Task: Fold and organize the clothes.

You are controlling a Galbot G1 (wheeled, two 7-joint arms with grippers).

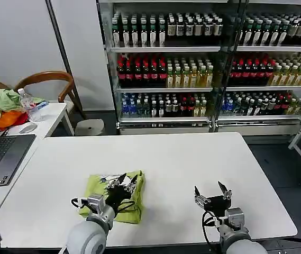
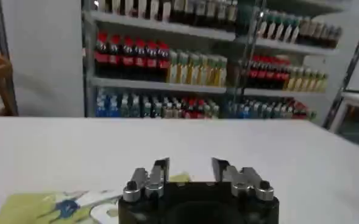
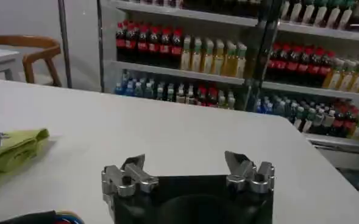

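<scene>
Both arms rise from the near edge of the white bench [image 1: 192,159], their rounded grey housings cut off by the bottom of the head view. Left gripper [image 1: 126,180] hangs over the folded T-shirt [image 1: 100,185], its dark fingers [image 1: 134,180] spread apart with nothing between them; they are clear of the cloth, though the gripper body covers the middle of the bundle. Lying near the front left part of the bench, the lime yellow-green shirt is folded into a compact rectangle, with a pale patch by its upper edge too small to read. From the left wrist view just a strip of it [image 2: 39,207] shows past the gripper [image 2: 190,168], bearing a blurred blue and white mark. Right gripper [image 1: 212,191] stands well apart over bare bench, fingers spread and empty; in its own view [image 3: 185,165] one corner of the shirt [image 3: 11,152] pokes in at the edge. Behind the bench stand shelves of bottled drinks [image 1: 163,69].
</scene>
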